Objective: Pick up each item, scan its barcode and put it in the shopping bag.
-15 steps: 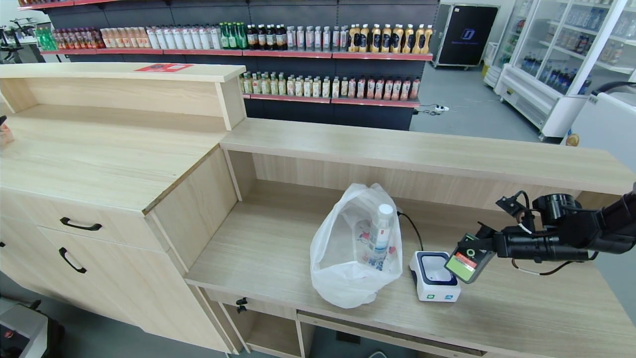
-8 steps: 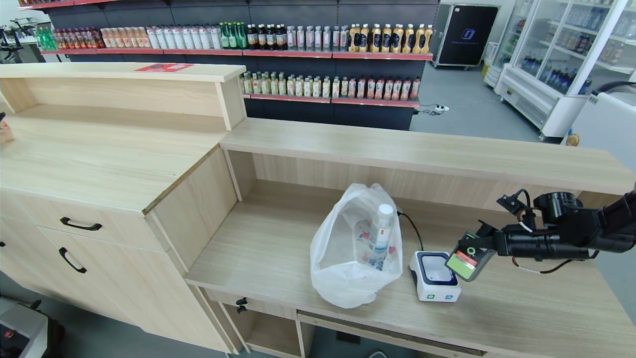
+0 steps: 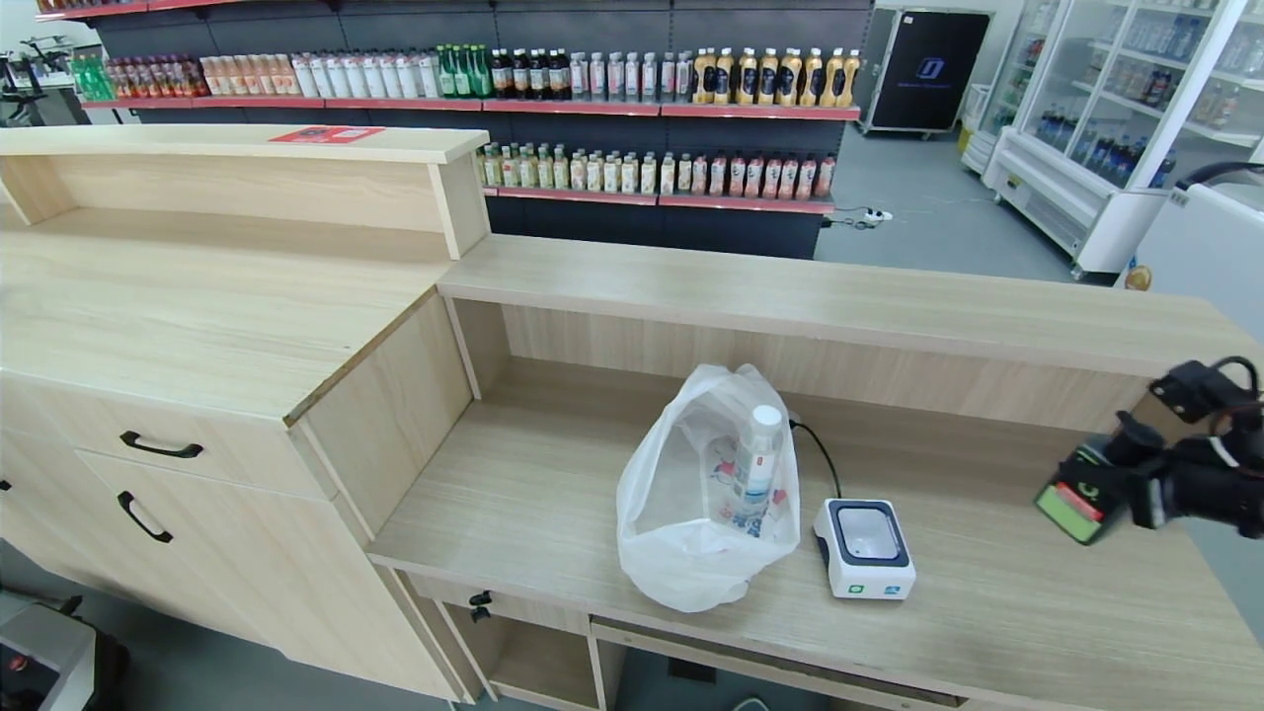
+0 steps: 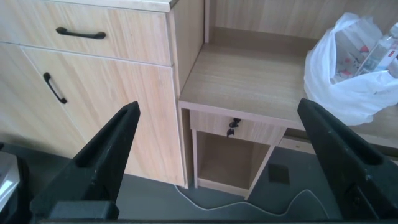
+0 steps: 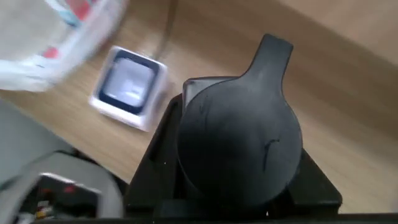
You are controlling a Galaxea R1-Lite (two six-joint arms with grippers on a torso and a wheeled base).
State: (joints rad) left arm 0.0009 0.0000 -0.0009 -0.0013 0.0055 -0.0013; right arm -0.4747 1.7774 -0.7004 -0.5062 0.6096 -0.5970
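Left tool (image 4: 217,115) hangs low before the desk (image 3: 553,494), fingers spread wide, nothing in them. Out on the right, the right tool (image 3: 1114,472) is clamped on a small packet (image 3: 1074,506) above the desk's right end. It's tilted, green-and-red face toward the scanner (image 3: 864,548) and well apart from it; long axis hard to call. Just beside the scanner is the shopping bag (image 3: 681,533), bottle (image 3: 758,459) upright inside. Beyond: drink shelves (image 3: 592,109), glass fridges (image 3: 1116,109).

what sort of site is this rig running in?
Likely a convenience-store checkout, maybe a mock-up: shelves of bottled drinks behind, glass-door drink coolers at right, and a wooden counter with a barcode scanner and shopping bag. The right gripper holds a green-labelled packet.
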